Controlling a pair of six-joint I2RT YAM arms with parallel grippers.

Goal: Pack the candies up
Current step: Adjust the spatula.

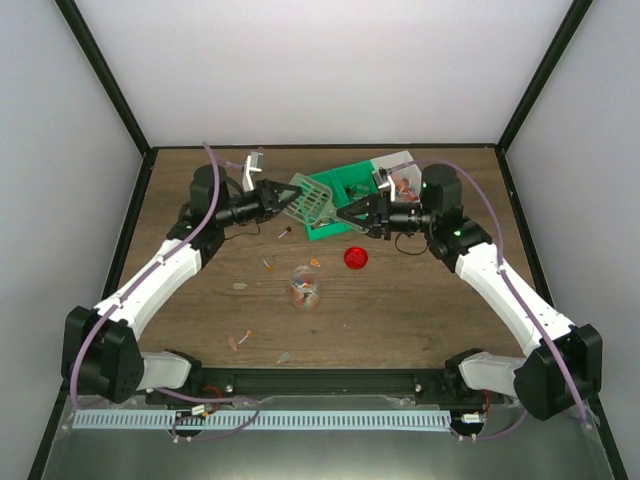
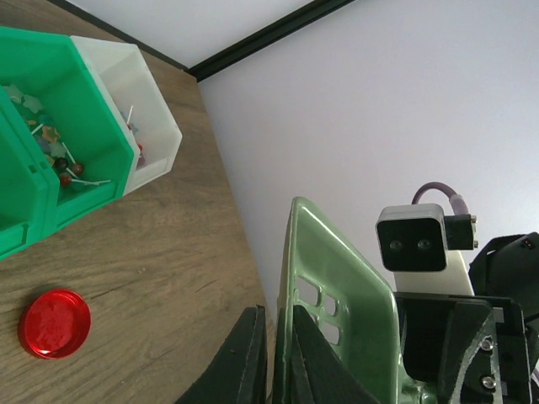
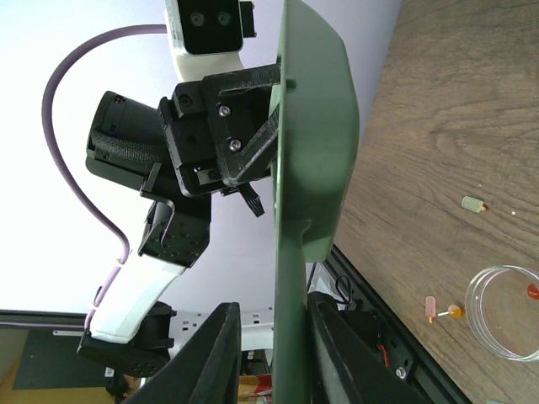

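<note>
My left gripper (image 1: pixel 283 200) is shut on the side wall of a green slotted scoop (image 1: pixel 310 197), held in the air over the back of the table. In the left wrist view the scoop (image 2: pixel 345 303) has its thin edge pinched between the fingers (image 2: pixel 244 362). My right gripper (image 1: pixel 340 218) straddles the scoop's handle (image 3: pixel 290 278). One finger (image 3: pixel 333 353) lies against the handle, and a gap remains at the other side. Candies (image 1: pixel 267 265) lie scattered on the wood, and some sit in the clear jar (image 1: pixel 305 288). More candies (image 2: pixel 59 160) fill the green bin (image 2: pixel 101 143).
The round red lid (image 1: pixel 355 258) lies flat right of the jar. A white bin (image 1: pixel 400 175) stands beside the green bin (image 1: pixel 345 195) at the back. The jar's rim (image 3: pixel 472 307) and three loose sweets (image 3: pixel 476 204) show in the right wrist view.
</note>
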